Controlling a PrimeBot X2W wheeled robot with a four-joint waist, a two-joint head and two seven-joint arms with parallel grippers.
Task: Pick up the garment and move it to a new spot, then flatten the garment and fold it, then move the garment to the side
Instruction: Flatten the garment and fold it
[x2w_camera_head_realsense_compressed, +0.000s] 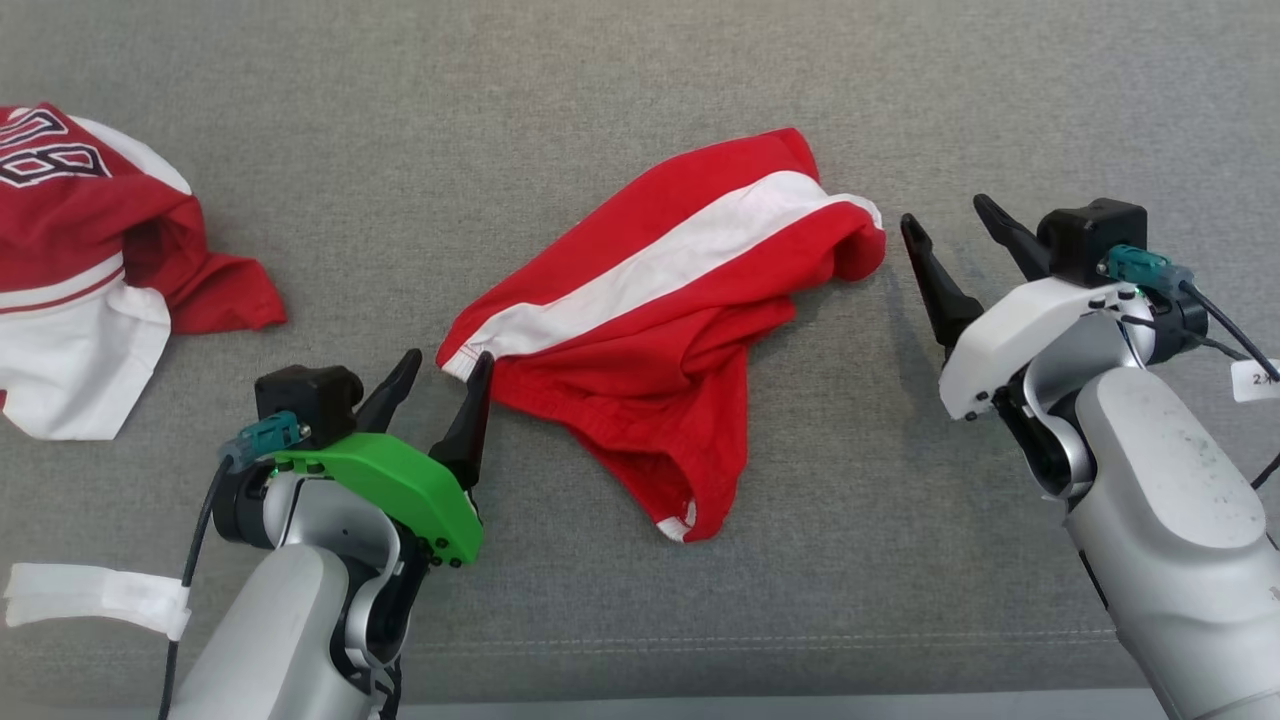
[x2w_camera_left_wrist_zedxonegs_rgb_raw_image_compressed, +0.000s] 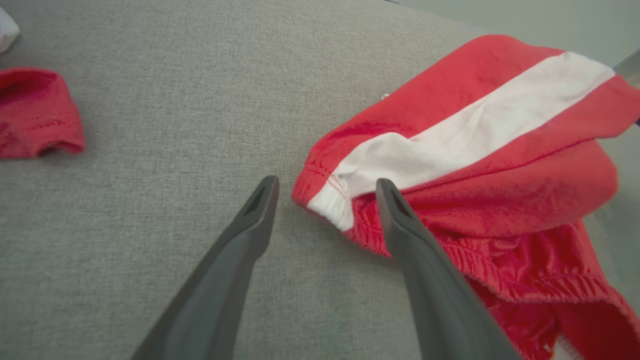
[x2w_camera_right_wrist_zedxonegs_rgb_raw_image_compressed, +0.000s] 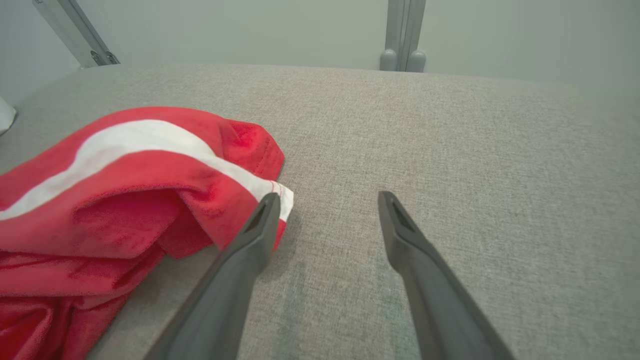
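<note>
A red garment with a broad white stripe (x2w_camera_head_realsense_compressed: 660, 330) lies crumpled in the middle of the grey cloth surface. My left gripper (x2w_camera_head_realsense_compressed: 447, 372) is open at the garment's near-left corner; in the left wrist view that white-edged corner (x2w_camera_left_wrist_zedxonegs_rgb_raw_image_compressed: 332, 202) sits between the two fingers. My right gripper (x2w_camera_head_realsense_compressed: 950, 228) is open just right of the garment's far-right end, with nothing between its fingers. In the right wrist view the garment (x2w_camera_right_wrist_zedxonegs_rgb_raw_image_compressed: 125, 190) lies to the left, its edge touching or just behind the left finger (x2w_camera_right_wrist_zedxonegs_rgb_raw_image_compressed: 250, 240).
A second red and white jersey with numbers (x2w_camera_head_realsense_compressed: 90, 270) lies at the far left; one red sleeve of it (x2w_camera_left_wrist_zedxonegs_rgb_raw_image_compressed: 35, 112) appears in the left wrist view. The grey surface (x2w_camera_head_realsense_compressed: 900, 520) ends near the bottom edge. Metal legs (x2w_camera_right_wrist_zedxonegs_rgb_raw_image_compressed: 402, 35) stand beyond the far edge.
</note>
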